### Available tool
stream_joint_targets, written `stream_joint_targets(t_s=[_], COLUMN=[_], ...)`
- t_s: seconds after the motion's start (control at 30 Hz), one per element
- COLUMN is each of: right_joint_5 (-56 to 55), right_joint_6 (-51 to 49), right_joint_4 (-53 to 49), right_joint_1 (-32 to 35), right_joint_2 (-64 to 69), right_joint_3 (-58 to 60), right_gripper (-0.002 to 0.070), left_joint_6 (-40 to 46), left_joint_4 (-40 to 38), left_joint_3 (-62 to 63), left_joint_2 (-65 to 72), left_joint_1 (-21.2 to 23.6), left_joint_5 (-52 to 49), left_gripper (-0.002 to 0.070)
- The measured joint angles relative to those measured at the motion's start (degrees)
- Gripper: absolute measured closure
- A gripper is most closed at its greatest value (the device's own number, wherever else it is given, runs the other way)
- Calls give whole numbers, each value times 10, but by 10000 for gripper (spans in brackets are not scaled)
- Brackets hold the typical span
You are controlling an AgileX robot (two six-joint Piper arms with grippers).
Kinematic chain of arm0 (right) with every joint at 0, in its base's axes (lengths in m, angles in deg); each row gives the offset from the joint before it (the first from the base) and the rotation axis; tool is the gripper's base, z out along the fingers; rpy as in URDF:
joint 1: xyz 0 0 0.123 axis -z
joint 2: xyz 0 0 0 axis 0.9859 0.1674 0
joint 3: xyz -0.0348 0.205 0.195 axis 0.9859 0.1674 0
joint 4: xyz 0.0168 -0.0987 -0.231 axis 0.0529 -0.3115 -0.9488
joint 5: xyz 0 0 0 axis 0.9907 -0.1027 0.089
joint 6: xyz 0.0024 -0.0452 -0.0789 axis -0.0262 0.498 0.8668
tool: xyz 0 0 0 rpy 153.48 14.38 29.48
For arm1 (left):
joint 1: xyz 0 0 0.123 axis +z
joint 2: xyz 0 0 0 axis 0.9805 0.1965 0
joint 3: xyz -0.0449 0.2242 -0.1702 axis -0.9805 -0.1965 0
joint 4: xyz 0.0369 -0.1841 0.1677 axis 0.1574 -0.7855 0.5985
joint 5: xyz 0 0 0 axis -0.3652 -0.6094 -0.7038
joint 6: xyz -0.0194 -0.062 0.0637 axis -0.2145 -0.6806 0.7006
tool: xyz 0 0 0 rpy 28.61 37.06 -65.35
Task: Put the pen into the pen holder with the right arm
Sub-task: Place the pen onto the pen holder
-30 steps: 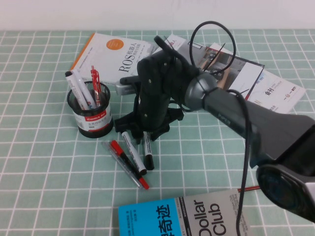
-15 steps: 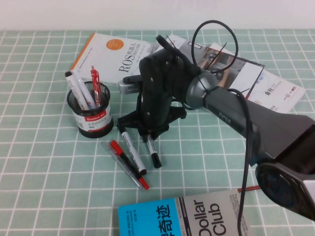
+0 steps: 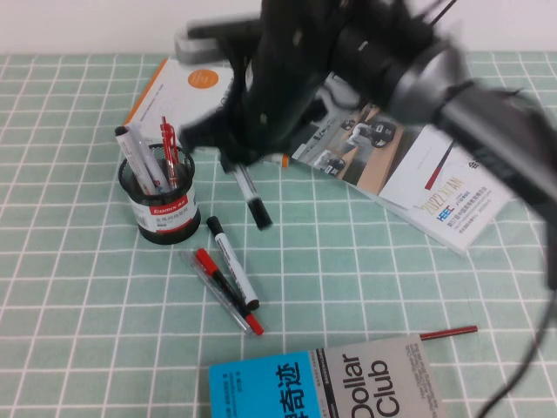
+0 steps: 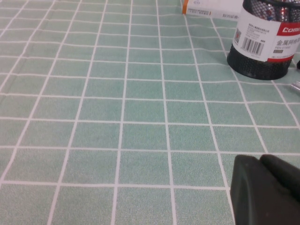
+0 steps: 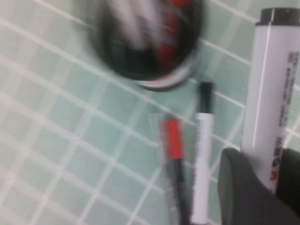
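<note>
My right gripper [image 3: 237, 164] is raised over the table, right of the pen holder [image 3: 159, 205], and is shut on the pen [image 3: 252, 198], a white marker hanging black end down. In the right wrist view the pen [image 5: 273, 93] sits between the dark fingers of the gripper [image 5: 265, 185], with the holder [image 5: 150, 42] blurred below. The black mesh holder has several pens in it. My left gripper [image 4: 263, 187] is low over bare cloth, fingers together, with the holder [image 4: 262, 44] ahead of it.
A second white marker [image 3: 232, 264], a thin clear pen and a black pen with a red cap [image 3: 219, 280] lie in front of the holder. A white ROS book [image 3: 187, 91] and magazines [image 3: 418, 174] lie at the back. A blue book [image 3: 322, 387] and a red pen [image 3: 448, 332] lie in front.
My right gripper has lifted the pen off the table, up and back towards the holder's side. The second marker and the clear pen stay where they were.
</note>
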Motion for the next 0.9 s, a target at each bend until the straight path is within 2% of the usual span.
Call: stream_joint_targets(t_s=[0.27,0.43,0.57,0.77,0.9], right_joint_5=[-2,-109,-262,-559,-745], right_joint_6=[61,93,142,232,248], right_joint_4=[17,37,87,161,179], right_joint_1=[-11,-24,-29,-32,-42], right_joint_2=[-77,-81,-92,-118,-120], right_joint_3=[0,36,136,341,431], right_gripper=[561,561,561,561,561], left_joint_6=[0,0,0,0,0], left_joint_4=[0,0,0,0,0], left_joint_3=[0,0,0,0,0], left_joint_2=[0,0,0,0,0], left_joint_1=[0,0,0,0,0], left_joint_5=[0,0,0,0,0], left_gripper=[681,681,681,681,681])
